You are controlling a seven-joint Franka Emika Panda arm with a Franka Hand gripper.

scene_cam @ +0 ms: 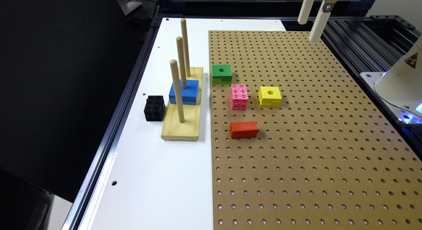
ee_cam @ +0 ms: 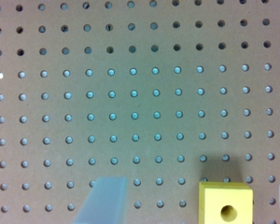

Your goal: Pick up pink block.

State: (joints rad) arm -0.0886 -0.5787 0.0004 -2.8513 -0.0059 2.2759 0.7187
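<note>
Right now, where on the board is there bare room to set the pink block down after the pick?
The pegboard is bare on the near side of the red block and toward the exterior view's right of the yellow block. It is crowded around the pink block, between the green block, yellow and red.

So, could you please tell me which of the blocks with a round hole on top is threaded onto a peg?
The blue block: it sits on the wooden base with a peg through it, while the green block and yellow block lie loose on the pegboard.
</note>
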